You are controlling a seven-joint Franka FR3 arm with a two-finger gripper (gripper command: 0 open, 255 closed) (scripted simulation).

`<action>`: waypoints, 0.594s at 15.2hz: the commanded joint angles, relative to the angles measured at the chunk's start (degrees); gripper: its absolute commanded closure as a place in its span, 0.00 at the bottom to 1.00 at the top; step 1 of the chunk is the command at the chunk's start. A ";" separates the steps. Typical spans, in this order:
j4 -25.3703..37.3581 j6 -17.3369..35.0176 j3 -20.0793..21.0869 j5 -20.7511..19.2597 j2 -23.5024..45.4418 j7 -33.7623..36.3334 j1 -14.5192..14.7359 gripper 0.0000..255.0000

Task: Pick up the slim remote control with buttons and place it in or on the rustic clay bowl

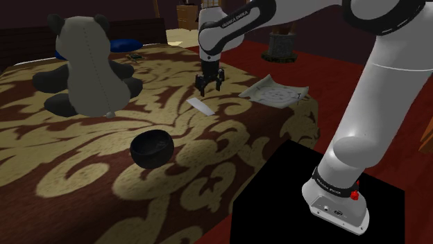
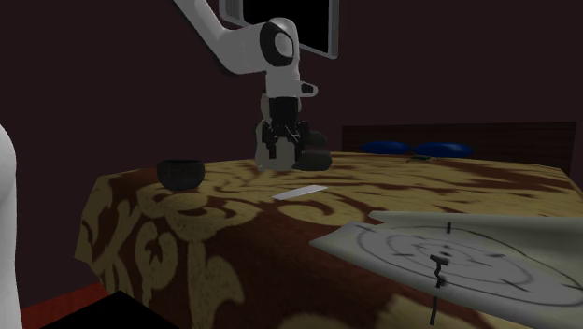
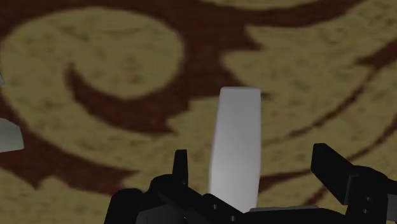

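Observation:
A slim white remote (image 1: 201,105) (image 2: 302,192) lies flat on the patterned red and tan cover. My black gripper (image 1: 209,86) (image 2: 282,145) hangs just above it, pointing down, with its fingers apart and nothing held. In the wrist view the remote (image 3: 235,146) runs lengthwise between the open gripper (image 3: 254,168), closer to one finger (image 3: 181,168) than to the other. The dark round bowl (image 1: 151,148) (image 2: 180,173) stands on the cover nearer the shoulder view's front, apart from the remote.
A big grey and black panda plush (image 1: 87,66) sits at the shoulder view's back left. A white sheet with a ring pattern (image 1: 274,91) (image 2: 467,248) lies near the cover's edge. Blue cushions (image 1: 125,45) (image 2: 388,147) lie at the far end. The black stand (image 1: 277,201) sits beside the cover.

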 commanded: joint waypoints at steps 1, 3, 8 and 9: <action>3.53 0.86 -0.08 -0.03 4.83 0.58 -0.05 0.00; 7.11 1.36 -0.16 -0.03 9.37 1.14 -0.05 0.00; 14.08 2.21 -0.38 0.06 17.99 2.06 -0.01 0.00; 13.77 2.86 -0.39 0.05 18.32 2.07 0.00 0.00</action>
